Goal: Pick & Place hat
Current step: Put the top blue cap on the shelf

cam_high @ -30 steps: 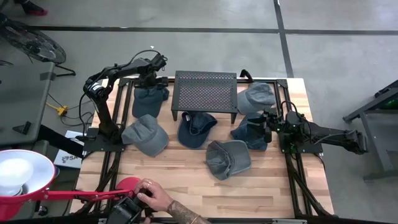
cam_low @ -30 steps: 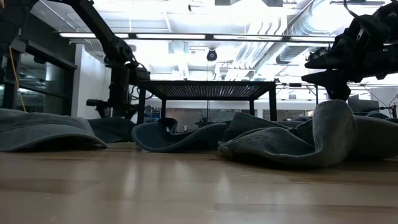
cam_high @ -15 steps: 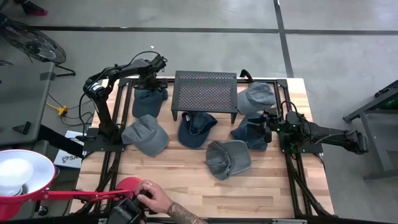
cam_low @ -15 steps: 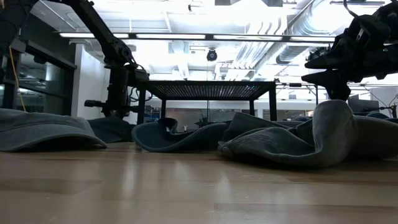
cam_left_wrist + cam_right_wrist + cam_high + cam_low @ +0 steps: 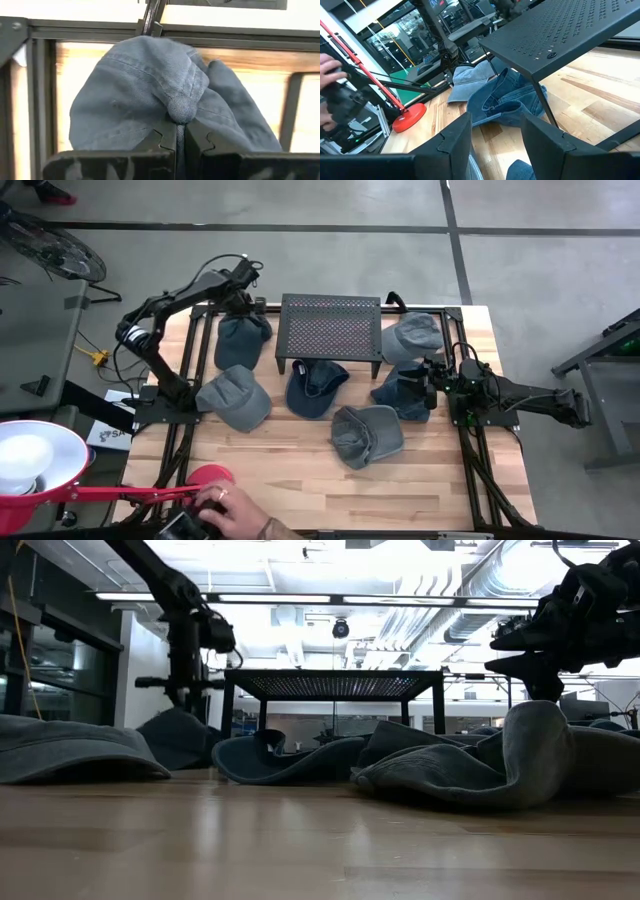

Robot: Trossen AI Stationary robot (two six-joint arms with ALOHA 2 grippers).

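Hat (image 5: 240, 338) hangs pinched at its crown button in the left gripper (image 5: 180, 142), at the surface's (image 5: 300, 470) far left corner beside the perforated black rack (image 5: 329, 323), its length running toward the near edge. Further right, the right gripper (image 5: 495, 135) hovers spread over a dark blue hat (image 5: 403, 394).

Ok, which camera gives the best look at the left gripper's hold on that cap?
The left wrist view: the left gripper is shut on the cap, pinching fabric below the crown button. The high view shows the cap under the arm; the low view shows it far off.
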